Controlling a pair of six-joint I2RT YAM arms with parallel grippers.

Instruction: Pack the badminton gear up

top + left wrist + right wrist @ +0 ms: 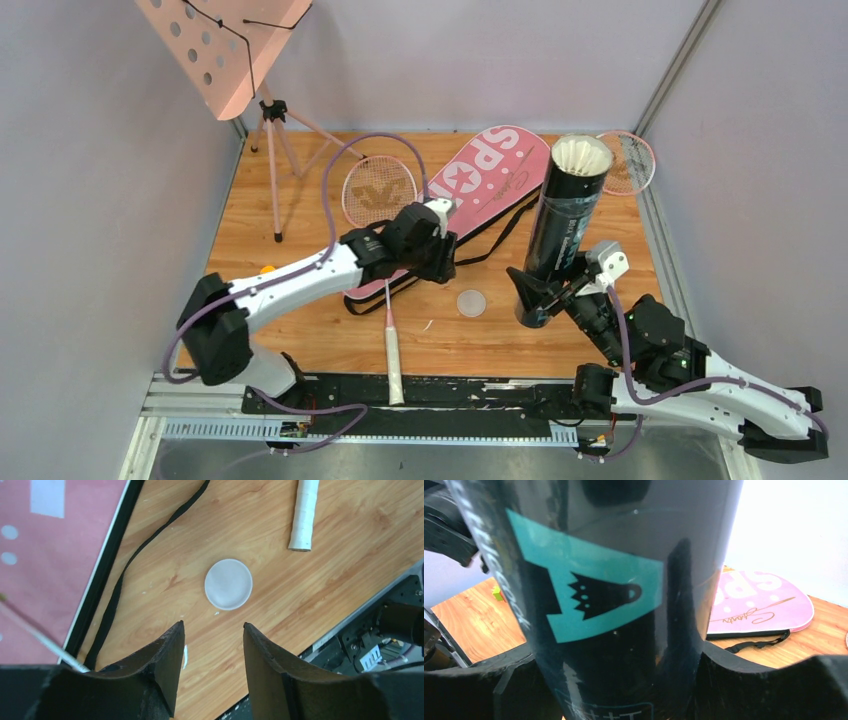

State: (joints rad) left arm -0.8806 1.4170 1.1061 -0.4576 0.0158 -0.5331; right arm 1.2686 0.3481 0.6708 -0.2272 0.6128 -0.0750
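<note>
A black tube [562, 225] stands upright at the right, white shuttlecocks [583, 157] showing in its open top. My right gripper [545, 295] is shut on its lower part; in the right wrist view the tube [599, 605] fills the gap between the fingers. The pink bag [480, 185] lies flat behind. One racket [378, 192] lies across the table with its white handle [394, 360] toward me; a second racket head [630, 160] peeks out behind the tube. My left gripper [440, 255] hovers open and empty [212, 625] just short of a round translucent lid [228, 584].
A pink perforated music stand [225, 50] on a tripod [275, 170] occupies the back left corner. The bag's black strap [125, 575] trails over the wood beside the lid. Grey walls close in left, back and right. A black rail [450, 395] runs along the near edge.
</note>
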